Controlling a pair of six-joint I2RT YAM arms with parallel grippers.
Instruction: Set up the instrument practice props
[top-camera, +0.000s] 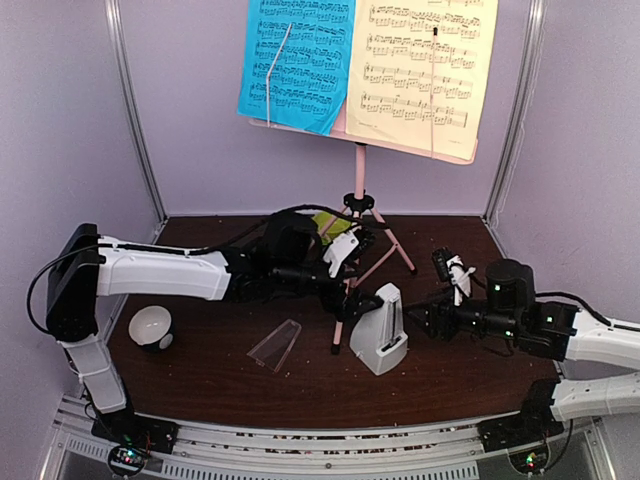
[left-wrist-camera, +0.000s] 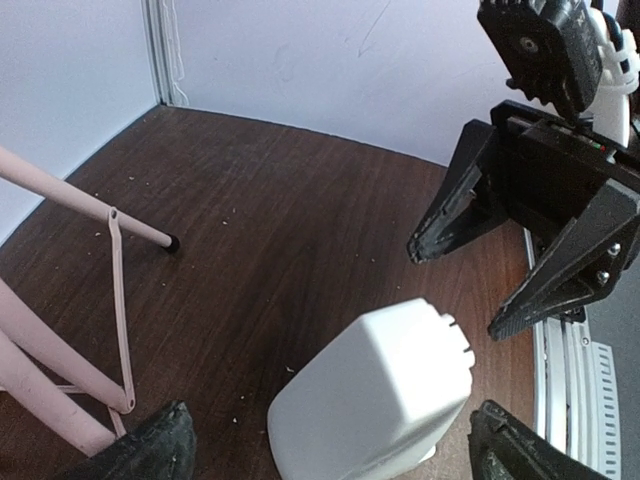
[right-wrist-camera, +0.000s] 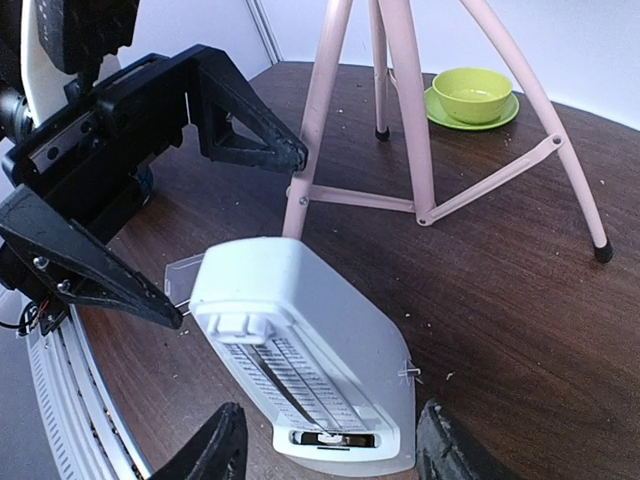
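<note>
Left wrist: my left tool (left-wrist-camera: 330, 445) gapes wide astride the metronome (left-wrist-camera: 375, 395), gripping nothing. My right tool (left-wrist-camera: 455, 290) hangs open, empty.

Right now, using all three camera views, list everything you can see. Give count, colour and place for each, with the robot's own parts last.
music stand: one, pink, at the back centre of the table
music sheets: two, blue on the left and pale yellow on the right, on the stand's desk
metronome: one, white, upright in front of the stand's legs
clear cover: one, transparent, lying on the table left of the metronome
bowl: one, white and black, near left of the table
cup and saucer: one set, green, behind the stand's legs
table: one, dark brown
left gripper: one, black, open beside the metronome
right gripper: one, black, open on the metronome's other side
</note>
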